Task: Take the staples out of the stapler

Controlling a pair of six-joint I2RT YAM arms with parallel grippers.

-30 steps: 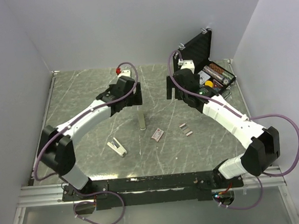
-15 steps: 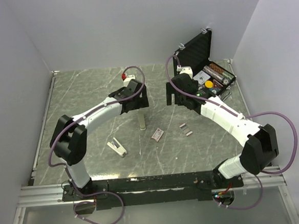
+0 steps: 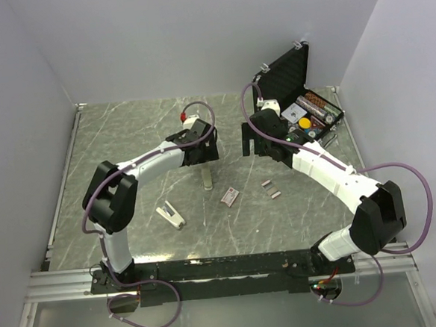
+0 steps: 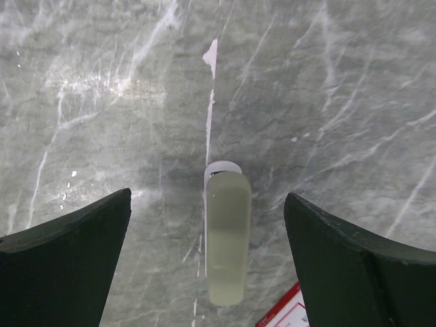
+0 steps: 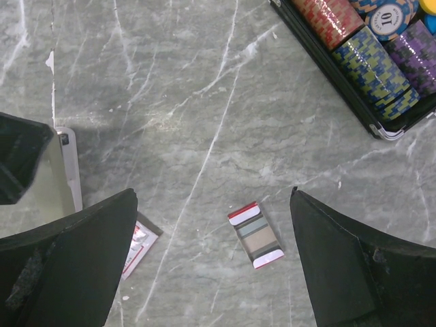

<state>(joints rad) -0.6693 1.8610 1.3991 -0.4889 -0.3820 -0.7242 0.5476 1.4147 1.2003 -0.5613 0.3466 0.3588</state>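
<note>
Grey marble table, white walls: both your arms hang mid-table, gripping nothing.
The black case at two o'clock stands lid-up, holding poker chips. Your left gripper spreads wide over the pale stapler, likely lining up a grasp. Your right gripper gapes empty. The staples lie loose at four o'clock, near the pink box.
</note>
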